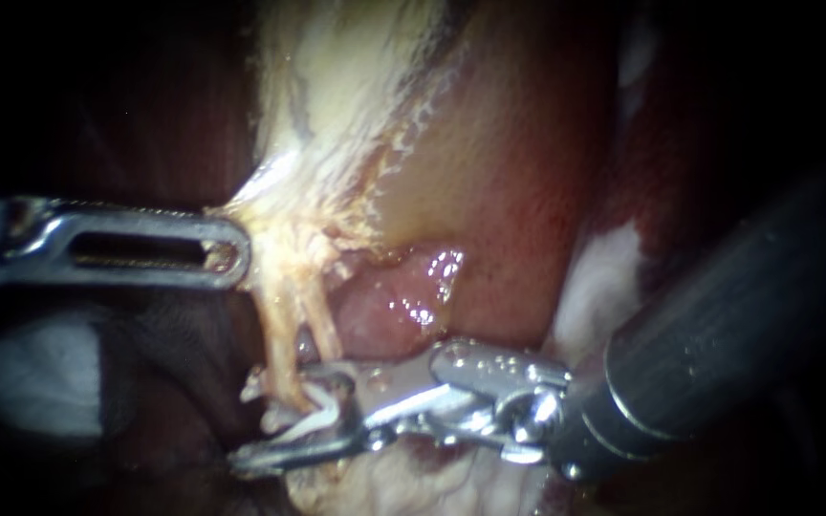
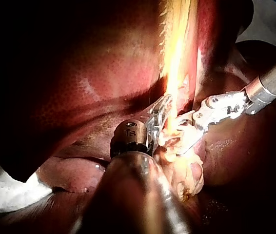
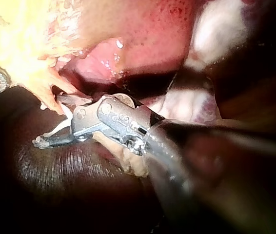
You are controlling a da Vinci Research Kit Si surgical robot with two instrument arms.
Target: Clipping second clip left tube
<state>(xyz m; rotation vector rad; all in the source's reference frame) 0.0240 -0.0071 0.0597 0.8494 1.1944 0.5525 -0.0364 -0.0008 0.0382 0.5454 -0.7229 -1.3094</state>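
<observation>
close endoscope, opposing wrist views, shared tube (image 1: 281,334)

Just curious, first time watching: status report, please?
Left instrument, slotted steel jaws shut on pale yellow tissue. Right instrument, jaws open, straddling thin pale tube. Nothing seen blocking.

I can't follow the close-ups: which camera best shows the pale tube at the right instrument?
The endoscope view: the tube runs unobstructed down to the right instrument. The left wrist view has the left instrument partly covering it; the right wrist view only a stub.
</observation>
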